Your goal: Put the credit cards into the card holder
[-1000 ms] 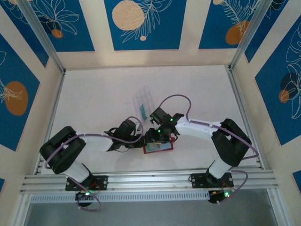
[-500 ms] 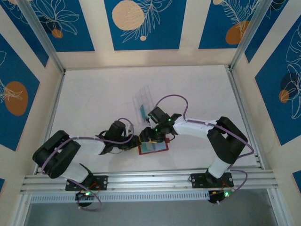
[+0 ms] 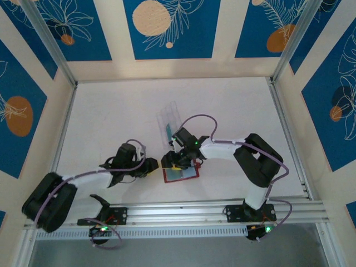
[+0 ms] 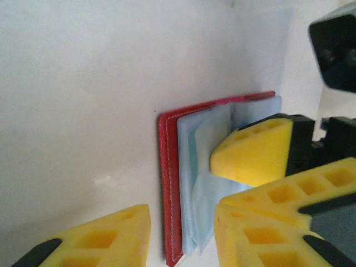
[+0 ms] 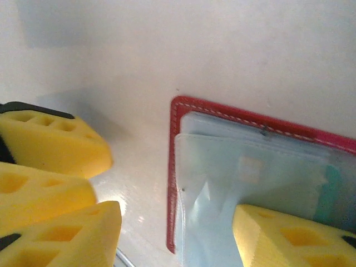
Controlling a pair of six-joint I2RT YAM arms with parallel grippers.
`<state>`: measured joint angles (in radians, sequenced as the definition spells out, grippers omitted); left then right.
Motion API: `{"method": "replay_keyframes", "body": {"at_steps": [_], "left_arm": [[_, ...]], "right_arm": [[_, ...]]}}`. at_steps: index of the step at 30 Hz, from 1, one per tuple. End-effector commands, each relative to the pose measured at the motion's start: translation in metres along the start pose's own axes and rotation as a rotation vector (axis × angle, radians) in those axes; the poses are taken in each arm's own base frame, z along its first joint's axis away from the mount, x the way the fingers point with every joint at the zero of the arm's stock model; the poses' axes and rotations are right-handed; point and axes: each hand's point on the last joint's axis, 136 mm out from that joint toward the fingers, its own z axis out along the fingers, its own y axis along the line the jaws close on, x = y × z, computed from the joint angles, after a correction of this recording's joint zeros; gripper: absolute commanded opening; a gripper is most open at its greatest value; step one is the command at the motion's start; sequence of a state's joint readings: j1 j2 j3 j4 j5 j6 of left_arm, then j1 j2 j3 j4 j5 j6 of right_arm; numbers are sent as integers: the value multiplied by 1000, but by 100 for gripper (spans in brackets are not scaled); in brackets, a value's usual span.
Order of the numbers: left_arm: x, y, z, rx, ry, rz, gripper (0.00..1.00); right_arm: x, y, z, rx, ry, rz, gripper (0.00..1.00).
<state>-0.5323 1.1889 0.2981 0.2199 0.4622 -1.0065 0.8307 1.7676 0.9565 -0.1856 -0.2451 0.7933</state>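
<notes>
**Card holder spread open near the front edge, one sleeve pinned by the right end effector**

Nearest the bases, the left end effector (image 3: 150, 167) sat just left of the card holder (image 5: 173, 178), jaws apart and empty, probably kept clear of the pockets. The right end effector (image 5: 177, 218) stood with jaws apart, clamped on nothing. One fingertip (image 5: 278, 233) pressed the clear inner sleeve (image 5: 222, 167) flat and the other hung off the red edge over the white surface (image 5: 250, 50), seemingly to keep the holder open and steady. The right wrist view made out a teal credit card (image 5: 334, 189) tucked in a sleeve, where the overhead view gave just a teal smear. The overhead view placed the clear case (image 3: 170, 114) farther back, a second credit card (image 3: 168, 132) apparently inside it.
</notes>
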Motion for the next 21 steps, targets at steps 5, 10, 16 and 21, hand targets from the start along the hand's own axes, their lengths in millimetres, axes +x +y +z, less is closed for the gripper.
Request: {"method": "replay_keyframes", "body": {"at_steps": [5, 10, 16, 21], "left_arm": [[-10, 13, -30, -162, -49, 58, 40], [-15, 10, -33, -172, -51, 83, 41], [-21, -8, -31, -156, -19, 146, 42], [-31, -21, -24, -126, -15, 162, 41]], "right_arm": [[12, -23, 17, 26, 33, 35, 59], [-1, -3, -16, 65, -22, -52, 61], [-30, 9, -69, 179, -95, -128, 62], [-69, 8, -109, 250, -169, -146, 59]]}}
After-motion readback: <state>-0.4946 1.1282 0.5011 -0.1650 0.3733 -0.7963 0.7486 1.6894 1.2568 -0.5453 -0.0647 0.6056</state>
